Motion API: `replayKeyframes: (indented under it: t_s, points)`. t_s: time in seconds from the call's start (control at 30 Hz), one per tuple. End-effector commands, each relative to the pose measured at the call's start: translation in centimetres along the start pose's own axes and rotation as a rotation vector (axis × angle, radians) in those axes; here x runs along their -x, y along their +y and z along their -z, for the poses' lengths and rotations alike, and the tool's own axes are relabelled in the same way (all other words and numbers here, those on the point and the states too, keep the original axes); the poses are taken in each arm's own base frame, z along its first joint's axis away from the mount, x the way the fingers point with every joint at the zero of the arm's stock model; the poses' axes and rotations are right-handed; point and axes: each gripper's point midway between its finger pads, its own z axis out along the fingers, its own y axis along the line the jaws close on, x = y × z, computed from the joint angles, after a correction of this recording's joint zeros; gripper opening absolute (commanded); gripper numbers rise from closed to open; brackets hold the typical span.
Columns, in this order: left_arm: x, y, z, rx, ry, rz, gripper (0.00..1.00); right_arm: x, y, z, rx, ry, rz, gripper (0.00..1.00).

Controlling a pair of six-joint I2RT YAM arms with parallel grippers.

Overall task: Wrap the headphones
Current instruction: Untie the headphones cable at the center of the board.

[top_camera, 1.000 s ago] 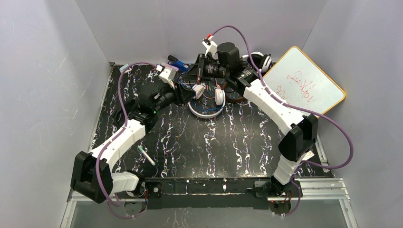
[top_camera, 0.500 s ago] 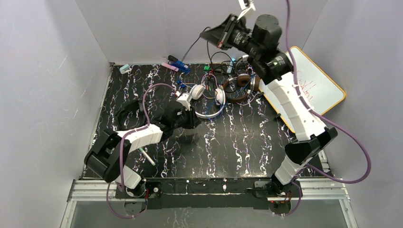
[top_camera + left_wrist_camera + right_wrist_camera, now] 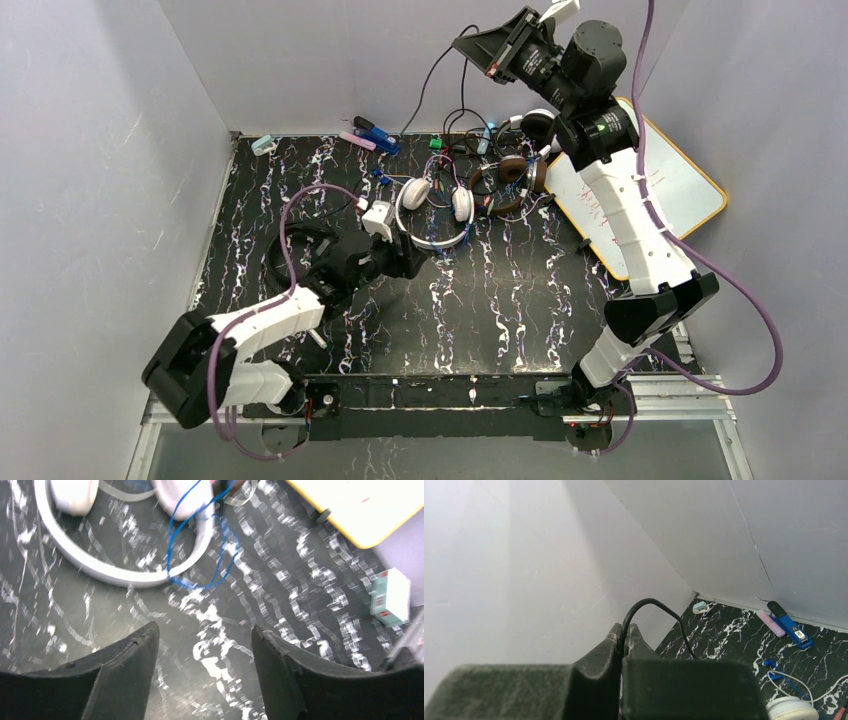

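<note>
- Right tool [image 3: 623,630] raised high over the back of the table [image 3: 500,300], jaws pinched shut on a black cord [image 3: 651,601]; cord arches up out of the grip and drops toward the pile below.
- Black headset at the far end of that cord: back of table, mostly hidden behind the right arm, cannot trace it fully.
- Left tool [image 3: 204,628] low over the table, just short of the white headphones [image 3: 462,204]; jaws about half apart, nothing between them.
- White headphones flat on the table, mid-back, band curved toward the left tool; thin blue cord [image 3: 172,555] looped loosely across the band.
- Brown headphones [image 3: 512,170] just right of the white ones, beside the whiteboard [image 3: 680,190]; cords of all sets tangled together at the back.
- Step in hand, judged: pull the black cord straight with the right, then steady or gather with the left.
- Hold the right pinch firm; thin cord likely to slip through if loosened.
- Lift no higher than needed; extra pull likely to drag the headset or snag neighbouring cords.
- Bring the left tool to the black cord lower down, not onto the white band or blue loop.
- Widen the left jaws before closing on anything thicker than a cord.
- Wind in even turns, no slack loops.
</note>
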Motion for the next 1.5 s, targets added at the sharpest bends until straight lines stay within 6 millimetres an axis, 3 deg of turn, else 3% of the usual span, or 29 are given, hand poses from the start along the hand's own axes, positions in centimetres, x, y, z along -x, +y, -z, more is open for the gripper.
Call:
replayKeyframes:
  t_s: [0.0, 0.1, 0.27, 0.4, 0.63, 1.03, 1.13, 1.23, 1.33, 1.47]
  points:
    - [6.1, -3.8, 1.3, -0.106, -0.195, -0.121, 0.74, 1.3, 2.6, 0.9, 0.078, -0.039, 0.002, 0.01]
    - [7.2, -5.2, 0.6, -0.146, -0.200, -0.171, 0.85, 1.0, 2.6, 0.9, 0.087, -0.031, -0.009, 0.01]
    - [9.4, -6.2, -1.8, -0.151, -0.241, -0.244, 0.86, 0.8, 2.7, 1.0, 0.096, -0.021, -0.019, 0.01]
    - [10.2, -7.0, -5.2, -0.168, -0.232, -0.298, 0.86, 0.6, 2.8, 0.9, 0.104, -0.012, -0.028, 0.01]
    - [11.0, -6.1, -9.7, -0.088, -0.249, -0.258, 0.77, 0.5, 2.9, 0.9, 0.106, -0.006, -0.042, 0.01]
    - [13.7, -3.8, -10.5, 0.073, -0.321, -0.209, 0.75, 0.3, 2.9, 1.2, 0.109, -0.004, -0.049, 0.01]
    - [13.9, -4.7, -10.8, 0.028, -0.316, -0.238, 0.48, 0.2, 2.8, 1.2, 0.108, -0.001, -0.051, 0.01]
    - [14.6, -5.6, -10.9, -0.013, -0.325, -0.253, 0.36, 0.1, 2.7, 1.2, 0.106, 0.001, -0.052, 0.01]
    - [15.0, -6.7, -11.1, -0.064, -0.325, -0.306, 0.03, 0.1, 2.7, 1.2, 0.105, 0.001, -0.052, 0.01]
    - [15.1, -7.3, -10.3, -0.092, -0.297, -0.312, 0.00, -0.2, 2.1, 1.0, 0.092, 0.002, -0.049, 0.01]
